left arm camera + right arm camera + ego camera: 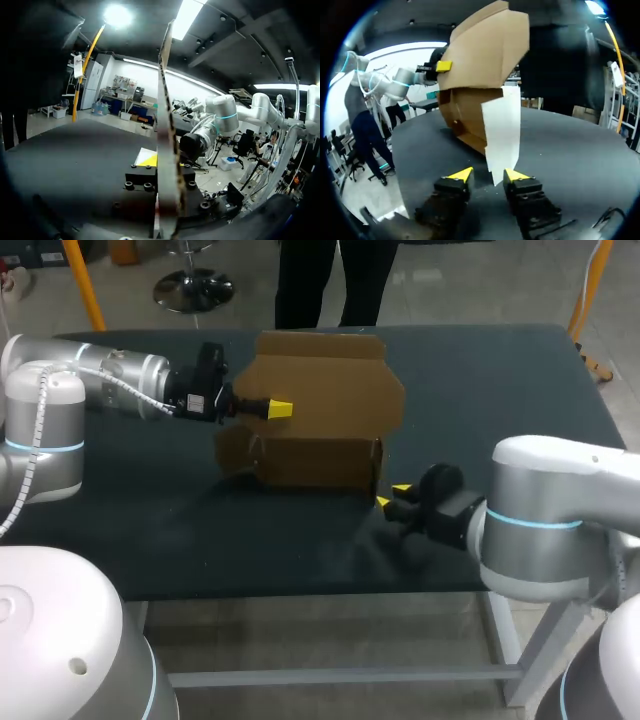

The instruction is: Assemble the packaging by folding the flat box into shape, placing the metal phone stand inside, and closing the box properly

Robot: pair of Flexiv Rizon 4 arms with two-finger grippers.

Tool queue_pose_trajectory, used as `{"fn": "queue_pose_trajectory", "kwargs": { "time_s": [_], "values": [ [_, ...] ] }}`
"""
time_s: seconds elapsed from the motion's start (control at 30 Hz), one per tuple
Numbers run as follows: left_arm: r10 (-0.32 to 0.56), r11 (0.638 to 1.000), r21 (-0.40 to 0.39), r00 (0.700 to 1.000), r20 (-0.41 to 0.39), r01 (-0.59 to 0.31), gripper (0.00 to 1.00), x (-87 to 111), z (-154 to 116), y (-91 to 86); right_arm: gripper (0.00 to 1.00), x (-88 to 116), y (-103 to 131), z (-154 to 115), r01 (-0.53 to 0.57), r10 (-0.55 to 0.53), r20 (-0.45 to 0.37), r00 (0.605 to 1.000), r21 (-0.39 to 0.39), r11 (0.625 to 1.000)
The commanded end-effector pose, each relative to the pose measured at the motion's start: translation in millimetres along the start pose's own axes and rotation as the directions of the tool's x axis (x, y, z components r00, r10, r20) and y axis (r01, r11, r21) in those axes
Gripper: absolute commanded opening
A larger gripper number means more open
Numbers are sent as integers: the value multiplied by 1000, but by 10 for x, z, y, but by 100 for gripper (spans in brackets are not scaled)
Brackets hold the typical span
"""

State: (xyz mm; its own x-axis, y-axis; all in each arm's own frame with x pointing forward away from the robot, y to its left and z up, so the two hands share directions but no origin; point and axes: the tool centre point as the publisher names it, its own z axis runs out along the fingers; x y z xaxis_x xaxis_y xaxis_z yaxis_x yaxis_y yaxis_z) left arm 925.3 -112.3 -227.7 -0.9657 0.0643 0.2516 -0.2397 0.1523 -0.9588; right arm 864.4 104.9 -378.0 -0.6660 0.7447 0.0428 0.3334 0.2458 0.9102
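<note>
Head view: left arm [120, 375] level, clamping box [320, 390]; right arm [545, 515] low.

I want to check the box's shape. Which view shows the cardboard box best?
The head view: the whole cardboard box, lid raised. The right wrist view shows one end with a flap; the left wrist view, only a panel edge-on.

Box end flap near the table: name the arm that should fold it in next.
Right. The open right end effector sits at the end flap; the left end effector is clamped on the box lid.
</note>
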Motion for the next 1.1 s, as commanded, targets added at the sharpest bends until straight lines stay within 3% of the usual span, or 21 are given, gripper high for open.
{"fn": "queue_pose_trajectory", "kwargs": {
  "time_s": [0.03, 0.27, 0.67, 1.1],
  "values": [
    [0, 1000, -1, 1000, -3, 0, 0, -10, 5, 25, 44, -114, -6, -194, 22, -23, -45, 999, -1, 1000],
    [0, 1000, -1, 1000, -3, 0, 0, -10, 5, 25, 44, -314, -17, -213, 61, -61, -73, 995, -3, 998],
    [0, 1000, -1, 1000, -3, 0, 0, -10, 5, 25, 47, -511, 99, 53, 154, -156, -149, 976, -28, 988],
    [0, 1000, -1, 1000, -3, 0, 0, -10, 5, 25, 49, -441, 152, 230, 217, -229, -228, 947, -76, 973]
  ]
}}
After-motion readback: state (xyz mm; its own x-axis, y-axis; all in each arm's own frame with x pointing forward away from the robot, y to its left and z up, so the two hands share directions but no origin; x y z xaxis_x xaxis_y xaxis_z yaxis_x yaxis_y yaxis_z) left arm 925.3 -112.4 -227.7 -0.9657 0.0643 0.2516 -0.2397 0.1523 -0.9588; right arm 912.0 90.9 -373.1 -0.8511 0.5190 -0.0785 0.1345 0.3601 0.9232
